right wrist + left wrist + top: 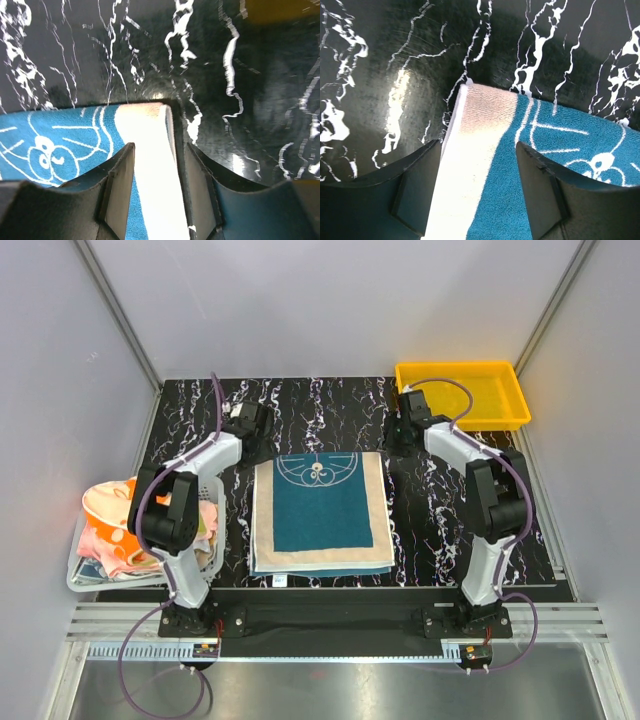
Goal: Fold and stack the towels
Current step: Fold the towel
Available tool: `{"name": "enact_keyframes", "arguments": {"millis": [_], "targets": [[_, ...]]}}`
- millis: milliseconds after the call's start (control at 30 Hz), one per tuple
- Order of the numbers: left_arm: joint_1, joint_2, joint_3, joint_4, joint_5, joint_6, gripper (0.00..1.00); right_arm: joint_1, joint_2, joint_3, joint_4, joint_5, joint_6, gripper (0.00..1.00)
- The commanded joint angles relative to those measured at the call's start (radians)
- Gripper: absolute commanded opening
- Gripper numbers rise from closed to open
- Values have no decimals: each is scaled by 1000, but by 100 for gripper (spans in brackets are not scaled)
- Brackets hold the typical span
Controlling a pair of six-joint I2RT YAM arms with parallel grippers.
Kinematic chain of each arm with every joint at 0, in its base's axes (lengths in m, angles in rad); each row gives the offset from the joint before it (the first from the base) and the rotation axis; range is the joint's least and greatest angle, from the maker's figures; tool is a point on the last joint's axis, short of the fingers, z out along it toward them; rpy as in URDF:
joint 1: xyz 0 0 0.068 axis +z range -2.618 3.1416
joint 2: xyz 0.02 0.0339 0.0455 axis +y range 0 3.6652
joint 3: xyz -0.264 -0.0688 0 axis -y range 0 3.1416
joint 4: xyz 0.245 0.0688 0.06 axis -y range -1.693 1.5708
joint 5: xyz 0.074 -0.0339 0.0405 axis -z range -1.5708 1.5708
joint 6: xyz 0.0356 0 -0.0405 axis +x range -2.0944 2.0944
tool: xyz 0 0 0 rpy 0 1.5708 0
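Note:
A teal towel (320, 515) with a cream border and a white cartoon face lies flat in the middle of the black marble table, thin layers showing along its near edge. My left gripper (251, 426) hangs over its far left corner. In the left wrist view that gripper (477, 187) is open, and the towel's cream edge (470, 165) lies flat between the fingers. My right gripper (404, 432) is at the far right corner. It (159, 187) is open too, astride the cream border (150, 165), one finger over the teal and one over bare table.
At the table's left edge a white mesh basket (84, 580) holds more crumpled towels (108, 512), orange-and-cream and pink. A yellow plastic tray (462, 410) sits at the far right corner. Grey walls close in the sides and back.

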Motion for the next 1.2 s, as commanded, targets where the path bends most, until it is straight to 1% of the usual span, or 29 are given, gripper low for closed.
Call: {"name": "enact_keyframes", "arguments": {"millis": [0, 33, 267, 300, 333, 500, 633, 833, 900, 967, 1000, 1033, 1067, 1100, 1133, 1167], "targets": [[-7, 42, 41, -20, -42, -16, 65, 31, 58, 51, -20, -11, -38, 52], [-7, 56, 50, -39, -70, -21, 65, 31, 74, 71, -39, -5, -32, 52], [-7, 171, 139, -96, -107, -12, 65, 31, 206, 183, -116, 40, -44, 51], [-8, 185, 150, -98, -118, -10, 64, 31, 214, 206, -134, 41, -45, 51], [-8, 192, 158, -99, -122, -7, 64, 31, 221, 220, -146, 76, -51, 51], [-7, 223, 201, -102, -154, 4, 65, 31, 250, 260, -160, 77, -64, 51], [-7, 243, 207, -84, -130, 14, 63, 31, 272, 264, -146, 55, -59, 45], [-7, 260, 190, -52, -108, 13, 59, 30, 286, 264, -134, 49, -61, 41], [-7, 263, 190, -47, -113, 13, 57, 31, 289, 269, -129, 18, -61, 36], [-5, 263, 188, -37, -107, 16, 55, 31, 295, 275, -134, 17, -61, 28], [-7, 264, 190, -30, -107, 20, 54, 31, 296, 281, -139, 20, -61, 21], [-5, 266, 196, -33, -107, 22, 53, 30, 299, 286, -142, 21, -62, 18], [-7, 267, 199, -35, -102, 24, 49, 31, 299, 289, -145, 21, -67, 16], [-5, 267, 202, -26, -102, 31, 48, 31, 298, 291, -143, 20, -68, 11], [-7, 269, 202, -21, -101, 34, 47, 30, 293, 292, -145, 24, -70, 8], [-7, 264, 202, -11, -92, 37, 41, 31, 290, 297, -151, 29, -71, 5]]}}
